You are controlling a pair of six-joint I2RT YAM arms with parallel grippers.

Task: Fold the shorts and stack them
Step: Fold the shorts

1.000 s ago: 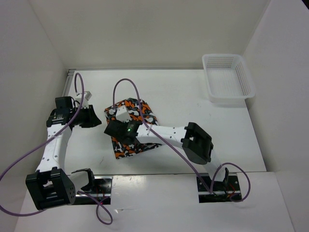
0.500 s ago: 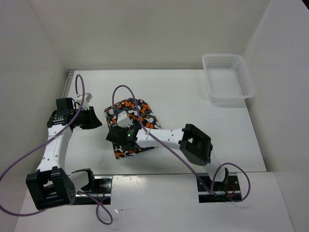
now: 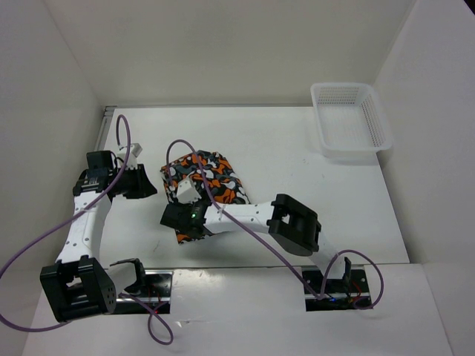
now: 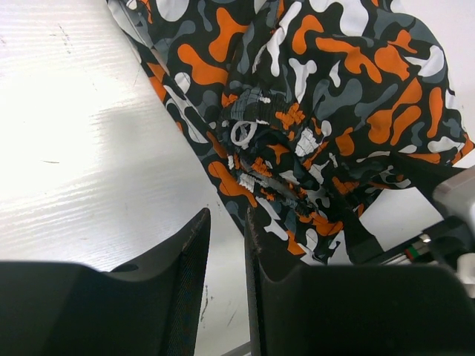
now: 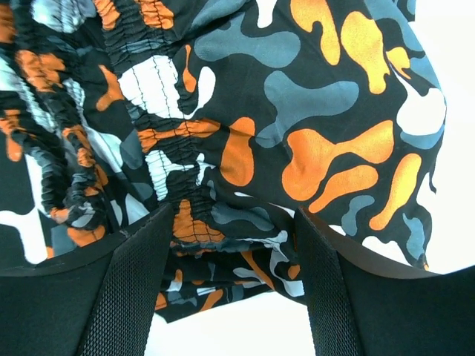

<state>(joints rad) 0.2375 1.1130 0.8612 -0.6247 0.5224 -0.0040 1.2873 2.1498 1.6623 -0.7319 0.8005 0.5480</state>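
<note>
One pair of camouflage shorts (image 3: 204, 185) is seen bunched on the table (image 3: 297, 148), left of centre. The right gripper (image 5: 230, 245), fingers parted, is pressed over the elastic waistband (image 5: 89, 148), presumably for folding. The left gripper (image 4: 226, 245), nearly closed and empty, is held beside. One mesh basket (image 3: 349, 119) stands apart.

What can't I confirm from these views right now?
- Top external: the right gripper and its wrist hide the middle of the shorts.
- Right wrist: no table contact visible; fabric fills most of the frame.
- Left wrist: the shorts' far edges are cut off; the left gripper holds nothing.
</note>
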